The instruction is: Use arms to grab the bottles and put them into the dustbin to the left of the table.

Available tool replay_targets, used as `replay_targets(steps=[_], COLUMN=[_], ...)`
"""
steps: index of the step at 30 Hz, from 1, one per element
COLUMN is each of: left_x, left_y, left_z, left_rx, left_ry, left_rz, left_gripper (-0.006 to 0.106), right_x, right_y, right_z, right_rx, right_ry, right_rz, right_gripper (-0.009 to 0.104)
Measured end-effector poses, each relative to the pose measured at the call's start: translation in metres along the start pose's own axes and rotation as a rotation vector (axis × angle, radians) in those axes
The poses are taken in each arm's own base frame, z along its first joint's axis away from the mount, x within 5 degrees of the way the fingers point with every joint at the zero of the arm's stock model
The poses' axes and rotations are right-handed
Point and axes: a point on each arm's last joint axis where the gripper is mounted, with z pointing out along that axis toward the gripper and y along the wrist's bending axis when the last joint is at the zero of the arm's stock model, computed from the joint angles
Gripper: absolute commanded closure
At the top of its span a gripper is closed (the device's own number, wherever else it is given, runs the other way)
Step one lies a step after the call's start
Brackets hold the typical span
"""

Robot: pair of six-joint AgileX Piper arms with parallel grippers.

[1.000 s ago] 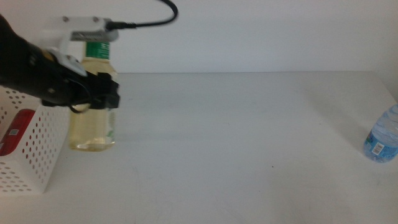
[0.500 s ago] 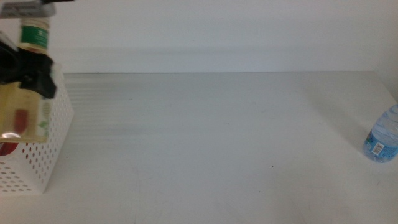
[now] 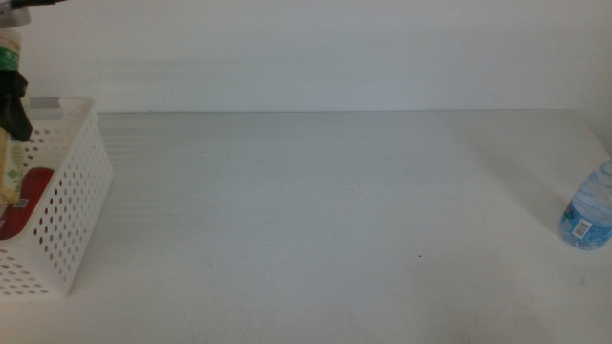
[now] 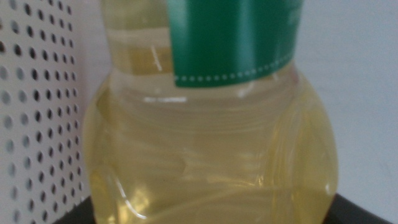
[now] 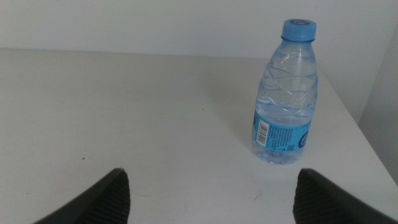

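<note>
My left gripper at table's far left edge, clamped on yellow-liquid bottle, holding it upright over dustbin so drop should land inside. Bottle fills left wrist view, perforated wall just beside it. Red item already in dustbin. Water bottle stands upright near table's right edge; I keep right gripper facing it, fingers spread wide, not touching, ready for second grab.

Yellow-liquid bottle fills the view beside the perforated dustbin.
</note>
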Motion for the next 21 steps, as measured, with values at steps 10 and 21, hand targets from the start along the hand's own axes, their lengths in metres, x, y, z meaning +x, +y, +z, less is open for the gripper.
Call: replay_targets(steps=[10, 21], left_x=[-0.012, 0.007], left_y=[0.022, 0.020], left_z=[0.033, 0.061], left_rx=[-0.047, -0.012], left_ry=[0.065, 0.168], left_rz=[0.000, -0.003], left_gripper=[0.079, 0.079], right_x=[0.000, 0.000], right_y=[0.000, 0.000], right_z=[0.000, 0.000], right_rx=[0.000, 0.000], right_ry=[0.000, 0.000], right_rz=[0.000, 0.000], right_gripper=[0.019, 0.019])
